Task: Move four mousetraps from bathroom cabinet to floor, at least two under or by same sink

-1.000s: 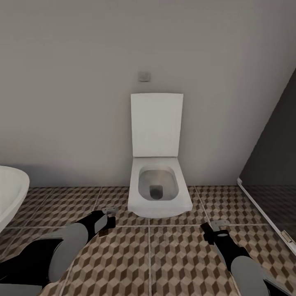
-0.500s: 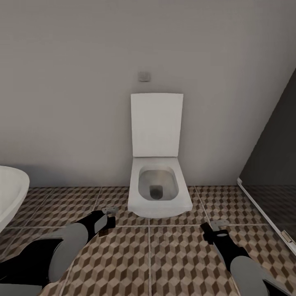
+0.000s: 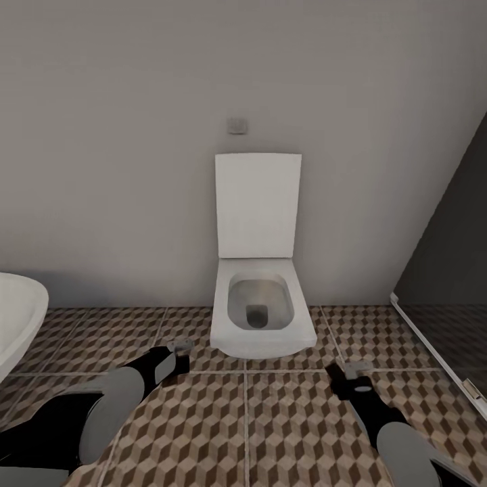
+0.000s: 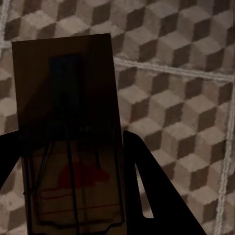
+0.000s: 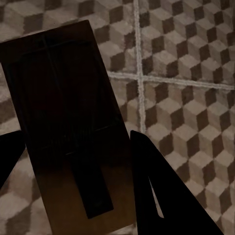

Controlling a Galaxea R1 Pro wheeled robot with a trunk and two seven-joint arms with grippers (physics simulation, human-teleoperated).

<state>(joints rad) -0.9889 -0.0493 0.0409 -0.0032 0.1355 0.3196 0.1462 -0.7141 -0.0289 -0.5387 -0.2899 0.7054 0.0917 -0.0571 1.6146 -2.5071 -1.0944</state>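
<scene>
A toilet (image 3: 260, 308) stands against the back wall (image 3: 135, 135), on the bathroom floor (image 3: 270, 419). A basin (image 3: 17, 318) sits at the floor's left edge, a glass partition (image 3: 446, 270) along its right edge. Each end effector, left (image 3: 177, 353) and right (image 3: 352, 377), holds a mousetrap (image 4: 68, 142) (image 5: 73, 132) above the floor before the toilet.

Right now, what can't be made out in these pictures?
- Sink: head view, cut off by the picture's edge; tap and vanity out of frame.
- Left mousetrap: left wrist view, near end cut off by the edge.
- Right mousetrap: right wrist view, too dark for detail.
</scene>
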